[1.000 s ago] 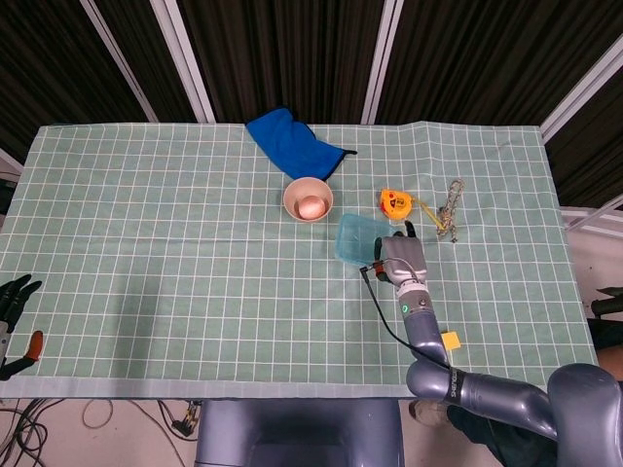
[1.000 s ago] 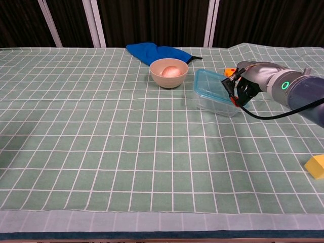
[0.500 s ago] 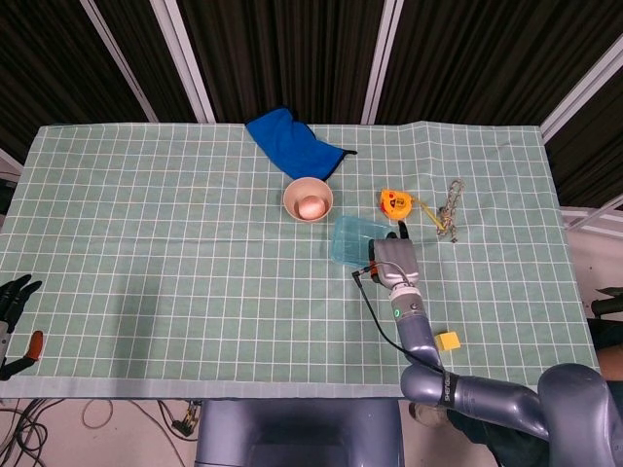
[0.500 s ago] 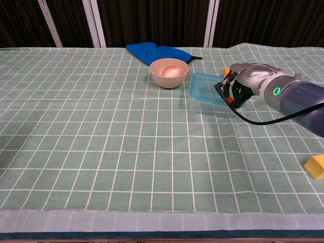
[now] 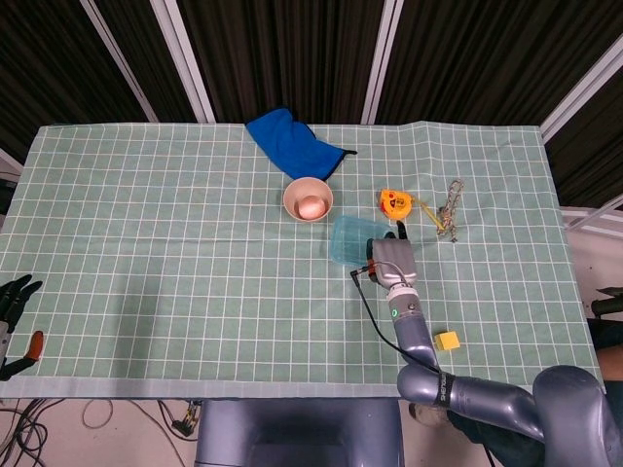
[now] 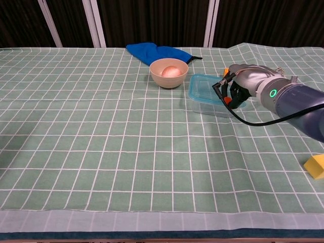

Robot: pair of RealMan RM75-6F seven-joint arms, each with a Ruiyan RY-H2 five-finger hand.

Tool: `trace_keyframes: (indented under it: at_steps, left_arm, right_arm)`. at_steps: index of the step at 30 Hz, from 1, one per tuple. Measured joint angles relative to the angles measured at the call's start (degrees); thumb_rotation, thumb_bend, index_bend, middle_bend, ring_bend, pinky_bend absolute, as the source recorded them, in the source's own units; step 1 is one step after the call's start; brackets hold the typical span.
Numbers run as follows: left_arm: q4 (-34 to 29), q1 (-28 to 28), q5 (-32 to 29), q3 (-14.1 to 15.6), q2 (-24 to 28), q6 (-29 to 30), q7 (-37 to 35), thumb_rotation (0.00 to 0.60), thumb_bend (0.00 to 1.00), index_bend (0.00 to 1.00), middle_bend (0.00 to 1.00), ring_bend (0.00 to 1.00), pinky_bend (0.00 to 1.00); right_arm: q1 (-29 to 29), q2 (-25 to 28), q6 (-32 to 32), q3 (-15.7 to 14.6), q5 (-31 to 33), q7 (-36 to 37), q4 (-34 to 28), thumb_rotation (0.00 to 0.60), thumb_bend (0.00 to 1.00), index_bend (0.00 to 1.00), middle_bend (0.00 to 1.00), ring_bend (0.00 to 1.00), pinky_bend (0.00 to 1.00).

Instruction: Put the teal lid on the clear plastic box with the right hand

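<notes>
The teal lid lies roughly level on top of the clear plastic box, right of the table's middle. My right hand grips the lid's right edge, with its fingers curled over the rim. From the head view the lid hides most of the box. My left hand hangs off the table's near left edge, holding nothing, its dark fingers spread.
A pink bowl with a rounded object inside stands just left of the box. Behind it lies a blue cloth. An orange tape measure and a cord lie behind my right hand. A yellow block sits near the right front.
My right hand has carried the lid a little left and lowered its tilted right edge, so it now lies flatter over the box. The left hand has not moved.
</notes>
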Motion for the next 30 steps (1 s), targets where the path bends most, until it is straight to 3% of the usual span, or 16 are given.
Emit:
trace_keyframes:
  at_steps: [30]
  left_arm:
    - [0.07,0.06,0.06,-0.03,-0.14,0.20,0.27,0.600,0.53,0.09,0.00,0.00,0.00]
  right_arm:
    - [-2.92,1.46,-0.28,0.47,-2.78,4.03,-0.88,0.600,0.52,0.79,0.65,0.31,0.00]
